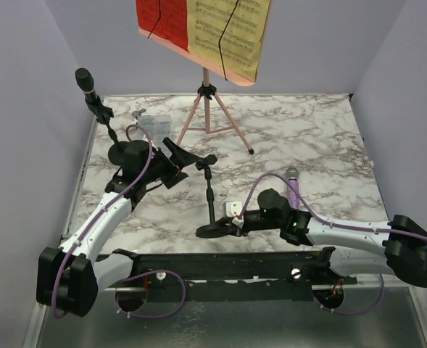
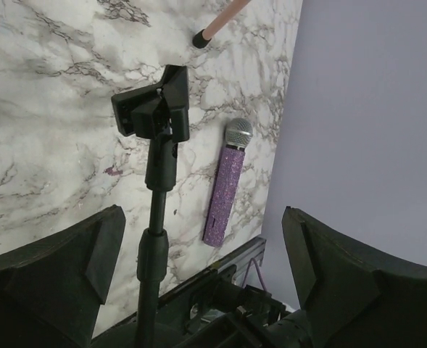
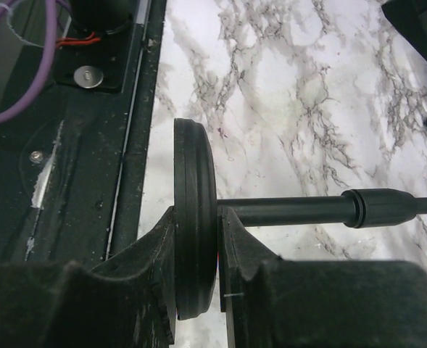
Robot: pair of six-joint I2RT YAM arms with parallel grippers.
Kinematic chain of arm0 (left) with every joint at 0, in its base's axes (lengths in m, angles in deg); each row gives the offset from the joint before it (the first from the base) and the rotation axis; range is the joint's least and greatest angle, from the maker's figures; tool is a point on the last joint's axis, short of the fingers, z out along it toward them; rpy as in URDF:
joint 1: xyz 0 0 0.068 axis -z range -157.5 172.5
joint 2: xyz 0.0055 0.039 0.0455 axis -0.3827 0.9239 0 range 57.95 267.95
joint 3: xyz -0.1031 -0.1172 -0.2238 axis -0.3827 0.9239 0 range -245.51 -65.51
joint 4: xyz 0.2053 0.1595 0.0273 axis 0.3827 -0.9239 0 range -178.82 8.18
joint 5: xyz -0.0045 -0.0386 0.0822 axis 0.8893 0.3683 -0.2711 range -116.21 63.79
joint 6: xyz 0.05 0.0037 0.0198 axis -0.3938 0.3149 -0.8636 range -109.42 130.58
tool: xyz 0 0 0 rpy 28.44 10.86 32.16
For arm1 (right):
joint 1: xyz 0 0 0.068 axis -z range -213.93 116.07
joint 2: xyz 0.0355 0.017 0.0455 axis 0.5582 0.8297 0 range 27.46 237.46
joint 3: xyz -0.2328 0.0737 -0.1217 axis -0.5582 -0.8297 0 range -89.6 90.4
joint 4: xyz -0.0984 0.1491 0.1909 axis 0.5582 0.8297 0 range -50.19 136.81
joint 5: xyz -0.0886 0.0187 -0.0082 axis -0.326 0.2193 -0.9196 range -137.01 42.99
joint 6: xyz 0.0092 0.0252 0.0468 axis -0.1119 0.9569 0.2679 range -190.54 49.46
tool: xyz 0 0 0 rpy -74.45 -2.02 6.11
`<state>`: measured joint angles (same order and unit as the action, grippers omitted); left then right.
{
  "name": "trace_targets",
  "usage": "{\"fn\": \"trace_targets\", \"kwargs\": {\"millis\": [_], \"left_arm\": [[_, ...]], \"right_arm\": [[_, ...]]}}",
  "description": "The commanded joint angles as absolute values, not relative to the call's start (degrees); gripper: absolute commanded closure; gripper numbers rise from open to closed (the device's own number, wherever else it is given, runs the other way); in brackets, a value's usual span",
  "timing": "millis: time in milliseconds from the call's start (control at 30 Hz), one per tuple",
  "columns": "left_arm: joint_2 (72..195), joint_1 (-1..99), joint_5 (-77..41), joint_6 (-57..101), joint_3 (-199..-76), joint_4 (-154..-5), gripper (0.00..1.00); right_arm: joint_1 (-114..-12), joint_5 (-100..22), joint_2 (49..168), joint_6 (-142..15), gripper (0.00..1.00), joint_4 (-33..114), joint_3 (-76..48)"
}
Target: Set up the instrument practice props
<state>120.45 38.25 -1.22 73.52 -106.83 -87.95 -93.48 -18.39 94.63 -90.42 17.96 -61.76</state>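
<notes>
Closest in, the right pincer (image 3: 197, 217) is clamped narrow on the rim of the round black base (image 3: 193, 159) of a microphone stand, one finger on each face of the disc. The base is held up in the air over the near part of the tabletop (image 1: 307, 138), right beside the black rail (image 1: 227, 264) the arms are bolted to. The thin stem (image 1: 211, 192) rises from it to an empty clip (image 2: 155, 109).

The left pincer (image 2: 202, 225) stands wide and holds nothing. It is pointed at the clip from just short of it, and I see no contact.

The purple glitter microphone (image 2: 226, 185) lies flat on the tabletop, between this stand and the right edge. I take it to be what belongs in that clip.

Toward the far left corner, the black microphone (image 1: 85, 78) already sits in the second stand (image 1: 104, 119), near a clear plastic box (image 1: 151, 125). At the far edge is the pink tripod rack (image 1: 207, 109), carrying the red sheet (image 1: 162, 18) and the yellow sheet (image 1: 227, 32).

To do this well, I would say the right pincer must hold the base steady. The stem is thin and a sideways push at the clip could tip it. The left should close on the top of the held stand, at the clip, so that the right can let go of the base.
</notes>
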Motion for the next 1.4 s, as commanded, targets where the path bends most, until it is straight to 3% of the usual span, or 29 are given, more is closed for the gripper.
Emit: {"fn": "trace_targets", "kwargs": {"millis": [0,100,300,567,667,733,867,1100,1233,1367], "left_arm": [[119.9,38.0,-9.8,75.5,-105.9,-88.7,0.02],[122.3,37.9,-12.6,75.8,-105.5,-85.5,0.01],[131.8,38.0,1.3,75.1,-106.5,-66.0,0.01],[137.6,41.1,0.4,75.8,-107.8,-62.0,0.01],[139.9,42.3,0.6,76.0,-108.5,-61.1,0.06],[140.6,42.6,0.1,76.1,-108.7,-60.4,0.13],[140.0,42.7,-2.0,74.8,-108.9,-60.1,0.35],[139.9,42.7,-3.6,72.8,-109.8,-60.1,0.55],[139.9,42.7,-1.5,69.9,-111.6,-58.8,0.84],[136.1,43.1,3.0,62.2,-112.4,-56.5,0.92]], "right_arm": [[-94.7,-23.4,94.5,-94.6,1.00,12.2,-59.2],[-95.2,-23.1,94.1,-94.9,0.99,12.5,-59.0],[-96.0,-23.7,92.9,-95.2,1.00,13.5,-58.8],[-96.8,-25.1,90.5,-95.2,1.00,14.4,-59.2],[-97.0,-25.4,90.4,-95.4,1.00,15.1,-58.7],[-97.2,-25.7,90.4,-95.6,1.00,15.6,-58.5],[-97.6,-26.1,90.1,-95.6,1.00,16.6,-58.2],[-99.2,-27.6,89.6,-96.2,1.00,17.3,-58.1],[-99.5,-30.7,90.1,-99.5,1.00,17.8,-58.3],[-99.5,-39.8,91.3,-104.5,0.97,13.5,-60.7]]}}
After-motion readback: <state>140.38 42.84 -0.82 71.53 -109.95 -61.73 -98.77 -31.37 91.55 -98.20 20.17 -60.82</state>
